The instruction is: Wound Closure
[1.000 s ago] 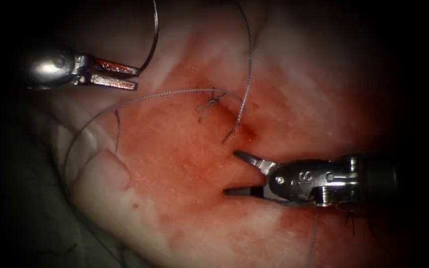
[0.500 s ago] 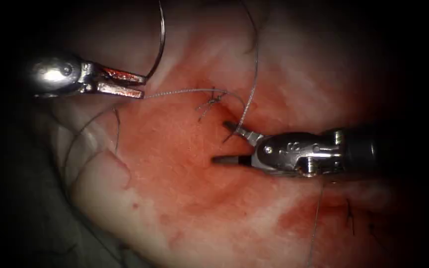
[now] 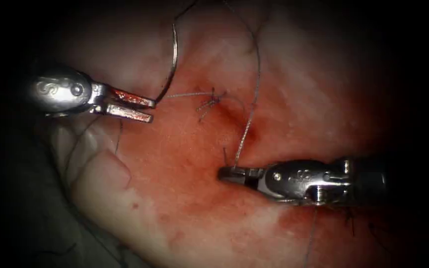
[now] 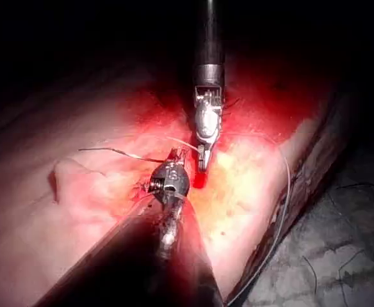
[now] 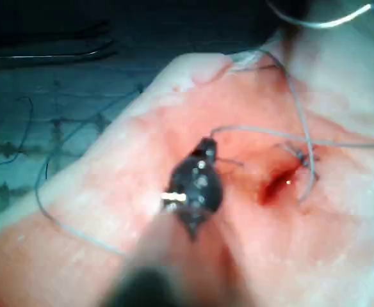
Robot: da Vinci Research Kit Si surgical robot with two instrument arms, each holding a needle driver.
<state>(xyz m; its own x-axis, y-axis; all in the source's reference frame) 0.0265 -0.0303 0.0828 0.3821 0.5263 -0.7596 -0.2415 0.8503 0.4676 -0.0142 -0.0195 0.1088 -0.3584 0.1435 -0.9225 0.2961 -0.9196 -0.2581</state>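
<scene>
Thin curved needle (image 3: 171, 64) clamped at its end in left tool (image 3: 151, 108) fingers, off the tissue (image 3: 184, 198), right tool (image 3: 227, 173) fingers clamped on grey thread (image 3: 248, 124) at 5 o'clock of the knot (image 3: 212, 101)

Knot (image 3: 213, 100) between both tools, on tissue (image 3: 175, 164)

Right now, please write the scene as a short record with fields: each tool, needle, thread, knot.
left tool: jaws shut on the needle, near one end of its curve
needle: above the tissue, not in it
right tool: jaws shut on the thread, near its end
knot: lies at the cut
</scene>
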